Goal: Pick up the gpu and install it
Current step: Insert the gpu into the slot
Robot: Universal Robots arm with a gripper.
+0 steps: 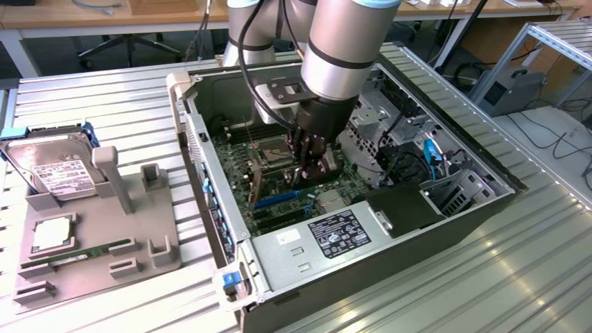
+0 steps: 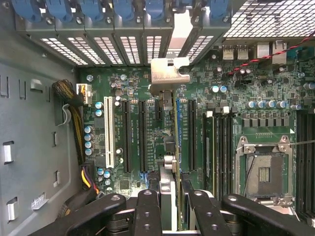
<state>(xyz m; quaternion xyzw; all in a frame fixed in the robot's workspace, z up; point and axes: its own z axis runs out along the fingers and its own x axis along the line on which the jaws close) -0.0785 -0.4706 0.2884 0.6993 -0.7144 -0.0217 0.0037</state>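
Jaws gripping gpu [image 2: 170,147], above motherboard [image 2: 147,128]

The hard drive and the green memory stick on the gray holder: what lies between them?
In the exterior view, a square silver processor chip lies between hard drive and memory stick.

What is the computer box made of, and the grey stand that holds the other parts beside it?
The computer case looks like sheet metal, bare grey with a dull sheen, with folded edges and punched vent holes. The grey stand looks like matte plastic, maybe printed: chunky rounded blocks, no shine. The gpu has a pale bracket that looks like brushed metal.
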